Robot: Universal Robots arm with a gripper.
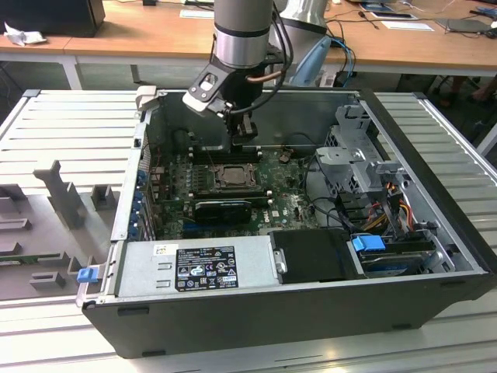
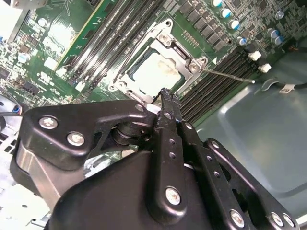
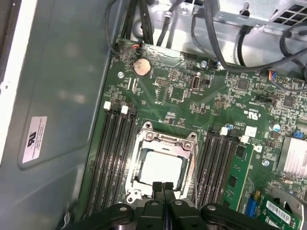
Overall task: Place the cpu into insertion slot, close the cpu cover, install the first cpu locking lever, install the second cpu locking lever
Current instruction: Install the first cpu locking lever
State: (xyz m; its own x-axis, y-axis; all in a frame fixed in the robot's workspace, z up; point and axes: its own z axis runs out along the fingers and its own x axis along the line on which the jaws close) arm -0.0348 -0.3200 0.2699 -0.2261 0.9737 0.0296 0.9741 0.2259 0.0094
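Down inside the open computer case (image 1: 256,318) on the slatted bench (image 1: 70,116), end effector (image 1: 243,141) poised right over the socket (image 1: 231,176), toward the case's far wall. Fingers pressed together in both wrist views, clamped on nothing.

From the first wrist view: chip (image 3: 160,168) seated flat in the socket, cover frame (image 3: 165,143) lying down around it, fingertips (image 3: 157,187) at the frame's edge. Touching or just above, cannot tell.

Second wrist view adds a thin lever rod (image 2: 229,75) jutting from one socket corner across the memory slots (image 2: 211,88).

Free room over the bare case panel (image 2: 254,134) beyond those slots. Tighter elsewhere: black finned card (image 1: 224,208) just beside the socket, drive cage (image 1: 357,155) and cables (image 1: 388,203) at the exterior view's right.
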